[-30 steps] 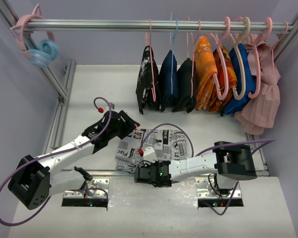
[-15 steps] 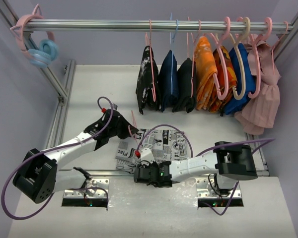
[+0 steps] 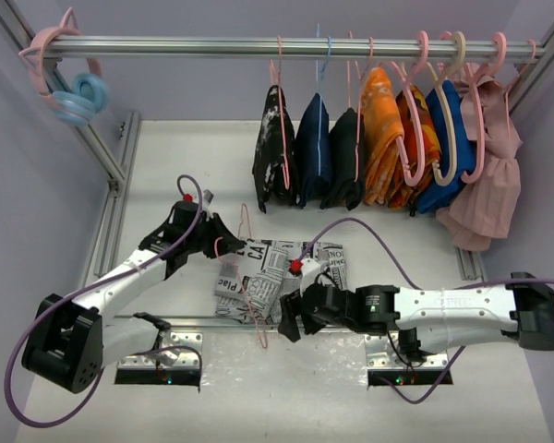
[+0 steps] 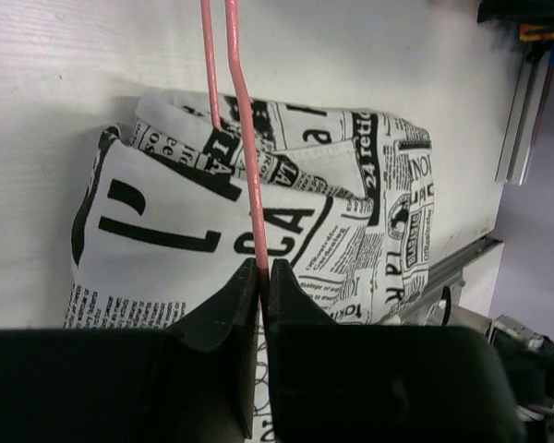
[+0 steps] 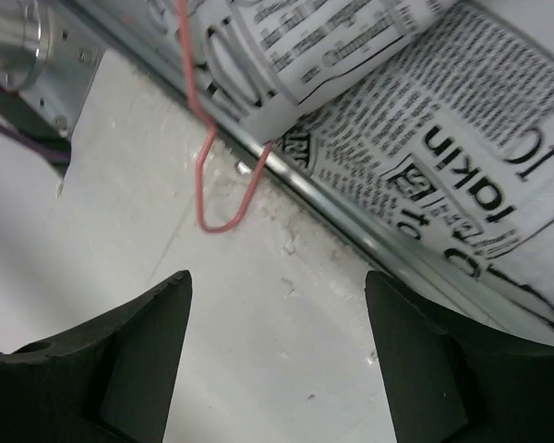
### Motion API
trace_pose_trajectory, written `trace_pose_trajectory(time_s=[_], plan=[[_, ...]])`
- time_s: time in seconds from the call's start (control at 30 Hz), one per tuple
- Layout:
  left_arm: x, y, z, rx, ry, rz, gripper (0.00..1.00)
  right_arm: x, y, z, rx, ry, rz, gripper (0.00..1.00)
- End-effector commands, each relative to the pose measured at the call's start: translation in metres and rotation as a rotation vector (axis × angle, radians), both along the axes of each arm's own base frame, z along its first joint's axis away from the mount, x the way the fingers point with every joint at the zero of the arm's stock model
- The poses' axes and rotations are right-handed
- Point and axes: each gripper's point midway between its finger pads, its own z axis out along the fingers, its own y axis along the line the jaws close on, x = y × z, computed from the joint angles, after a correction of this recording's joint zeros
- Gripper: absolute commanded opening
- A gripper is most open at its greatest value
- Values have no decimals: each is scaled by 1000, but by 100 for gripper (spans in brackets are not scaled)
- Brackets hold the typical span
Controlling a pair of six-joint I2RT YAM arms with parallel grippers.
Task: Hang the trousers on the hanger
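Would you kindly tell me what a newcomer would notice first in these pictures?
The newsprint trousers stand out first, folded on the white table near its front edge. The left pincer is shut on a thin pink hanger crossing them, while the right pincer hovers open above the hanger's near end. Behind, colourful clothes hang from the rail.

Left fingers (image 4: pixel 226 318) pinched together; right fingers (image 5: pixel 134 365) spread wide, arm apparently stretched low.
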Motion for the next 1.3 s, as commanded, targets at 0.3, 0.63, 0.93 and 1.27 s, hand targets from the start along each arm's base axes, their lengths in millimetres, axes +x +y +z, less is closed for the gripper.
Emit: trace_pose_trajectory(time_s=[0.3,0.63,0.93,1.27], plan=[[-36,11,4,77,-30,-134,0,89,56,9,153,113,-239,82],[-32,21,6,111,-42,-75,0,108,103,-32,116,199,-256,76],[-11,56,10,194,-56,126,0,133,126,19,149,58,-163,0],[2,59,9,177,-64,104,0,146,31,64,74,27,-189,0]])
